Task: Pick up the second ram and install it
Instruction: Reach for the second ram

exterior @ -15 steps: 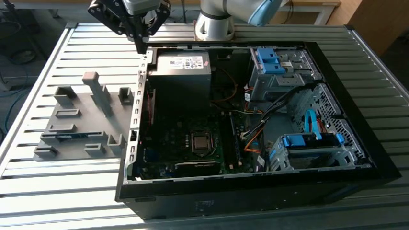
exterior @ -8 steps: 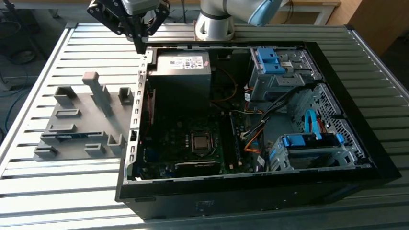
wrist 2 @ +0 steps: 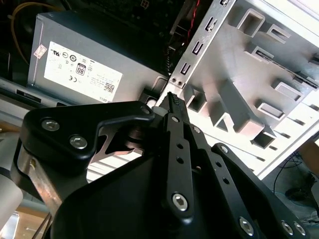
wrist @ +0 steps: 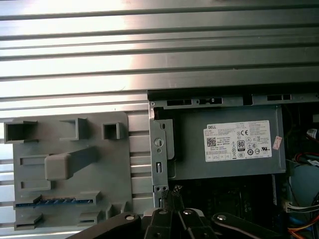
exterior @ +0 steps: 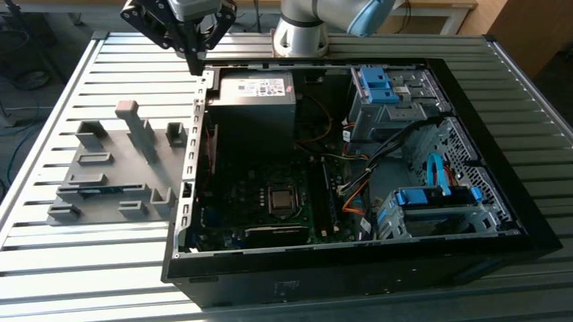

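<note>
Slatted table [exterior: 80,275] bears tray [exterior: 90,134], second ram [exterior: 100,190], case [exterior: 358,278].

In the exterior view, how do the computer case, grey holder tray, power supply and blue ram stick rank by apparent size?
Largest to smallest:
1. computer case
2. grey holder tray
3. power supply
4. second ram, the thin blue stick in the tray

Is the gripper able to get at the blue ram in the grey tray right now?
Probably yes: the ram sits uncovered in the grey tray, nothing between it and the shut gripper above the case edge.
</note>
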Controlling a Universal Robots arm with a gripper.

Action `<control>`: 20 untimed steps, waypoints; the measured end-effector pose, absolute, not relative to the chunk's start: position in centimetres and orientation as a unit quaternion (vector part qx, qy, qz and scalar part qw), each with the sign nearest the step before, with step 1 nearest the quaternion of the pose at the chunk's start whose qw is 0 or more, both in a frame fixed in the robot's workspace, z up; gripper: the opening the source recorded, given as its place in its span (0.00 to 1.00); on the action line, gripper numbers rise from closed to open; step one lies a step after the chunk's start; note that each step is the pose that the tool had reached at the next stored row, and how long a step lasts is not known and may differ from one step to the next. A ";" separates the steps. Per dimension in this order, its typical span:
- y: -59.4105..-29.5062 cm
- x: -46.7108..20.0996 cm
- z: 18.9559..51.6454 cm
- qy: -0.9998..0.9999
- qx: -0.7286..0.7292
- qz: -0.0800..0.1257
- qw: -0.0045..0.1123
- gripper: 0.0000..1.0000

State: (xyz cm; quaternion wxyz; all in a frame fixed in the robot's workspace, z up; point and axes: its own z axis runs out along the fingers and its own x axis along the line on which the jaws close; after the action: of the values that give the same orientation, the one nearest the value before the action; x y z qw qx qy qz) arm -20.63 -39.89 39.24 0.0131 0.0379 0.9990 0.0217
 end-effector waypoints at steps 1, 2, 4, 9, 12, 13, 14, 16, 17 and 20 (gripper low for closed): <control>-39.9 -20.6 39.2 0.999 0.038 0.022 0.013 0.11; -39.9 -20.7 39.2 0.999 0.038 0.022 0.013 0.11; -39.9 -20.7 39.2 0.999 0.038 0.022 0.013 0.11; -39.9 -20.9 39.2 0.999 0.038 0.022 0.013 0.11; -39.9 -20.9 39.2 0.999 0.038 0.022 0.013 0.11; -39.9 -21.0 39.2 0.999 0.038 0.022 0.013 0.11; -39.9 -21.0 39.2 0.999 0.038 0.022 0.013 0.11; -39.9 -21.0 39.2 0.999 0.038 0.022 0.013 0.11; -39.9 -21.1 39.2 0.999 0.038 0.022 0.013 0.11; -39.9 -21.1 39.2 0.999 0.038 0.022 0.013 0.11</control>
State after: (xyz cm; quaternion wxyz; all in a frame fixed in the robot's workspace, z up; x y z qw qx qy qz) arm -21.13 -39.89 39.22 0.0131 0.0379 0.9990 0.0217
